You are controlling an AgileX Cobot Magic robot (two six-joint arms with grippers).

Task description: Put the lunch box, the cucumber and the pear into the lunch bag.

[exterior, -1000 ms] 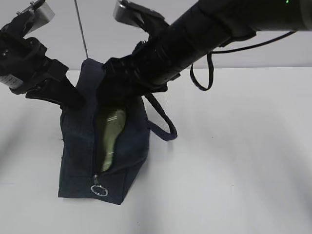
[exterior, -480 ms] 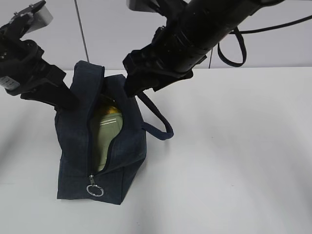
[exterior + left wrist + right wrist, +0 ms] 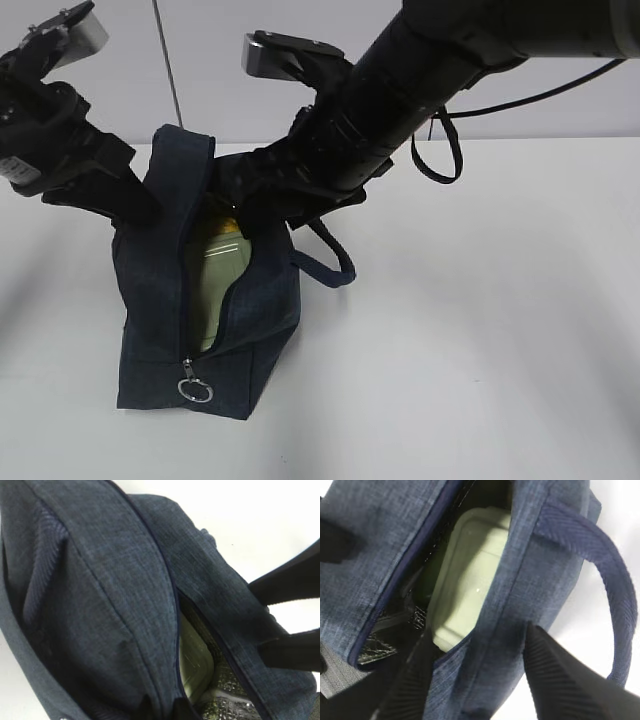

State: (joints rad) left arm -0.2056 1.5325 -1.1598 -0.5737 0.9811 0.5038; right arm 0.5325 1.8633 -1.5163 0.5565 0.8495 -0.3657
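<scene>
Lunch box already inside the lunch bag — cucumber and pear nowhere visible on the table.

The pale green lunch box (image 3: 213,285) stands inside the navy lunch bag (image 3: 160,300), seen through the unzipped slit; a yellow patch above it may be the pear, though I cannot tell, and no cucumber shows. So packing looks at least partly done. The left gripper (image 3: 140,205) reaches down at the bag's upper left, pressed together — apparently pinching fabric there. The right gripper (image 3: 480,670) angles in from the upper right, fingers (image 3: 555,675) spread astride the bag's right wall beside the handle (image 3: 612,587).
</scene>
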